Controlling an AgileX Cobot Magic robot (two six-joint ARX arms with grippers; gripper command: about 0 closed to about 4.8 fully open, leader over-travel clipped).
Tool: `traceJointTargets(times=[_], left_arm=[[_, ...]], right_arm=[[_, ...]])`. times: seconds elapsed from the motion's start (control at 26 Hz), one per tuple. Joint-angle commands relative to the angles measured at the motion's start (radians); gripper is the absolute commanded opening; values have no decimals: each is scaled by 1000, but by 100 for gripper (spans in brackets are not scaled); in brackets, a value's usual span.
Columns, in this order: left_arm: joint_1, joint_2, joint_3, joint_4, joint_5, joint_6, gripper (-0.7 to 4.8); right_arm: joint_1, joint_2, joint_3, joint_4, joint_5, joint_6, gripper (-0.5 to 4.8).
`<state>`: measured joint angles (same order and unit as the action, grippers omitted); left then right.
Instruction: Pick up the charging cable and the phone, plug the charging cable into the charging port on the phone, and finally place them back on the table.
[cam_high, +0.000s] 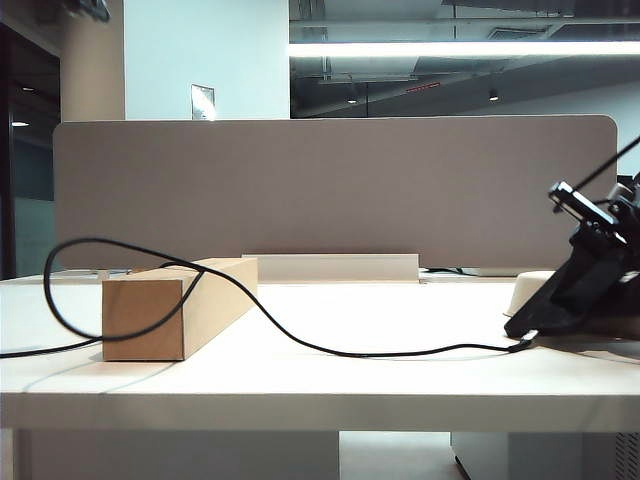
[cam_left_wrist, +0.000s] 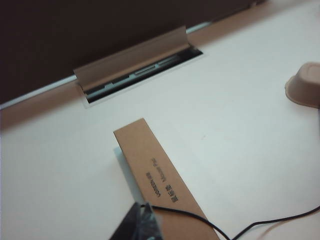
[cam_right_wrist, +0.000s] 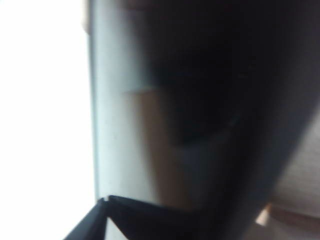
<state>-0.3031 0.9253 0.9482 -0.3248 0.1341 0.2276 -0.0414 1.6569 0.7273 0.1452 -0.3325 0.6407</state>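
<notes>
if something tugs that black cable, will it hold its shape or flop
Likely floppy: the cable sags in loose curves over the cardboard box and along the table. Its loop would probably collapse or drag. A tug might also pull at the phone, where its end meets the lower edge.

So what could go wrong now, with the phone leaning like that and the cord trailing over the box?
The phone stands tilted, low corner on the table, with the right hand at its lower end; whether the hand grips it is unclear, so it might drop flat.

The charging cable, plugged in at that corner, loops over the cardboard box; a tug could pull the plug out or drag the box.

The left hand, shut, sits well above the cable.
</notes>
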Motion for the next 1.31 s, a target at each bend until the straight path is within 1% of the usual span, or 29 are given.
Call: traceJointTargets(times=[0.04, 0.15, 0.19, 0.23, 0.35, 0.42, 0.65, 0.73, 0.81, 0.85, 1.04, 1.08, 1.12, 1.15, 1.19, 1.23, 1.31], left_arm=[[0, -36, 2, 20, 0, 0, -6], [0, -53, 2, 19, 0, 0, -6], [0, -58, 2, 13, 0, 0, -6], [0, -59, 2, 8, 0, 0, -6], [0, -60, 2, -12, 0, 1, -6], [0, -61, 2, -19, 0, 1, -6], [0, -61, 2, -19, 0, 8, -6], [0, -61, 2, -18, 1, 8, -6], [0, -61, 2, -17, 1, 16, -6], [0, -61, 2, -18, 1, 28, -6], [0, -61, 2, -19, 1, 28, -6], [0, -61, 2, -19, 1, 28, -6], [0, -61, -5, -21, 1, 27, -6], [0, -63, -14, -21, 1, 27, -6], [0, -63, -38, -16, 1, 26, -6], [0, -63, -50, -14, 1, 25, -6], [0, -63, -83, 7, 5, 23, -6]], right_arm=[[-6, 19, -20, -172, 111, -12, 229], [-11, 19, -20, -185, 113, -12, 263], [-12, 17, -20, -201, 113, -12, 287], [-13, 16, -20, -212, 113, -13, 293], [-18, 14, -20, -252, 110, -13, 352], [-23, 14, -20, -273, 103, -13, 371], [-28, -5, -20, -333, 57, -29, 371], [-28, -29, -20, -366, 60, -48, 371], [-37, -84, -20, -422, 89, -83, 370], [-37, -101, -20, -435, 90, -93, 370], [-41, -190, -20, -482, 92, -113, 366], [-41, -217, -20, -486, 92, -135, 345], [-41, -266, -20, -493, 95, -179, 252], [-41, -299, -20, -492, 95, -209, 185], [-41, -354, -20, -492, 121, -238, 117], [-41, -388, -20, -488, 142, -238, 98], [-41, -440, -20, -476, 157, -243, 79]])
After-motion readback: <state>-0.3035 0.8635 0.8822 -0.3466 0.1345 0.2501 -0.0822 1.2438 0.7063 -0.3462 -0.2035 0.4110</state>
